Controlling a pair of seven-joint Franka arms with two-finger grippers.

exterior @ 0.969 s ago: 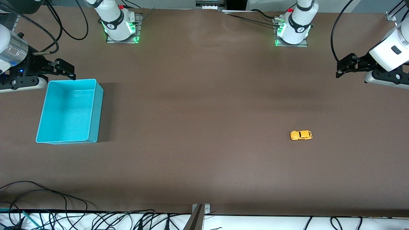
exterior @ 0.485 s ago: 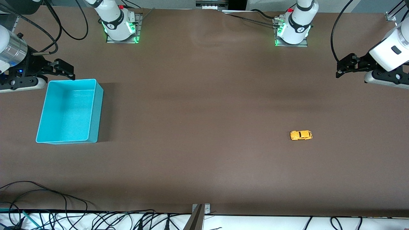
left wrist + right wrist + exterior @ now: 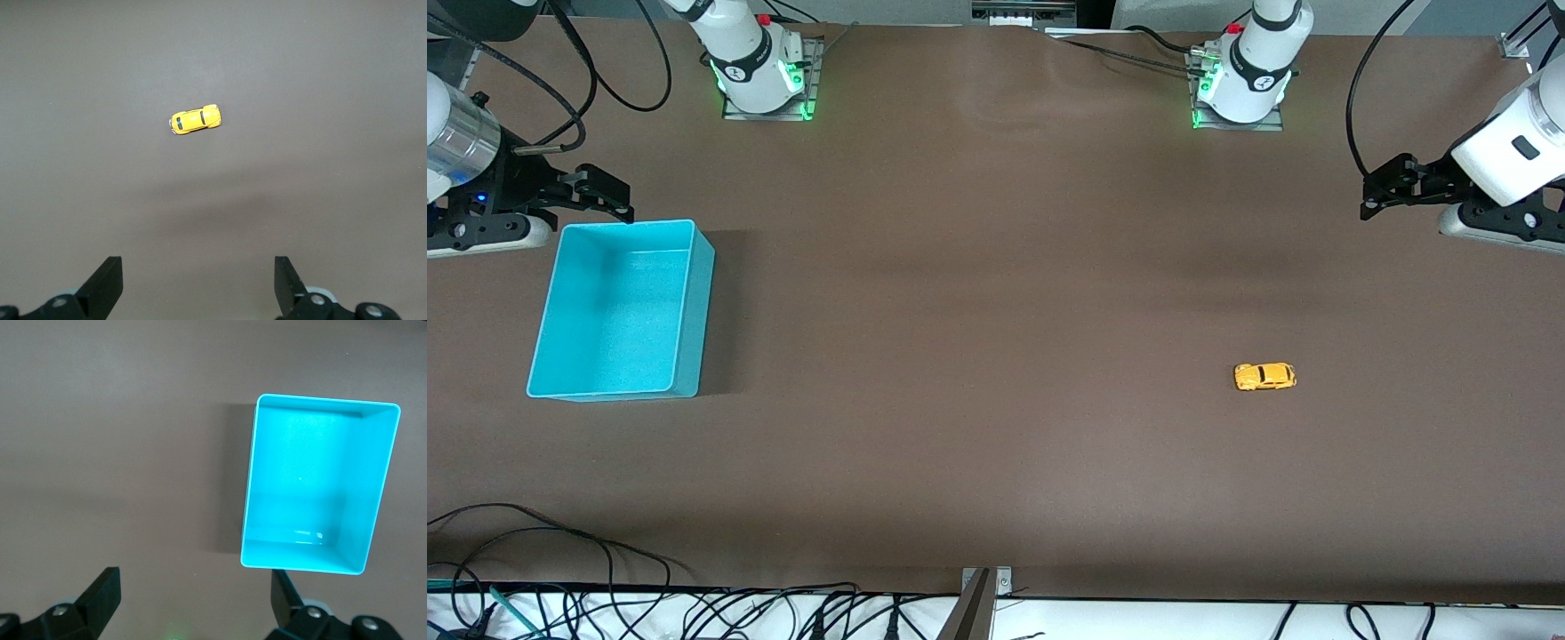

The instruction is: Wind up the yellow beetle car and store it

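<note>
We note 1 turquoise bin (image 3: 618, 311), upright, on the brown table (image 3: 978, 293) toward the right arm's end; cables (image 3: 560, 596) along the nearest edge.

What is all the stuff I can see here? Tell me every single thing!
yellow beetle car: one, yellow-orange, on the brown table toward the left arm's end, standing alone.
bin: one, turquoise, open top, nothing inside, on the table toward the right arm's end.
table: one, brown, under everything.
cables: many, black, along the table edge nearest the front camera.
left claw: one, black, open, up over the table's left-arm end.
right claw: one, black, open, high above the table.
</note>
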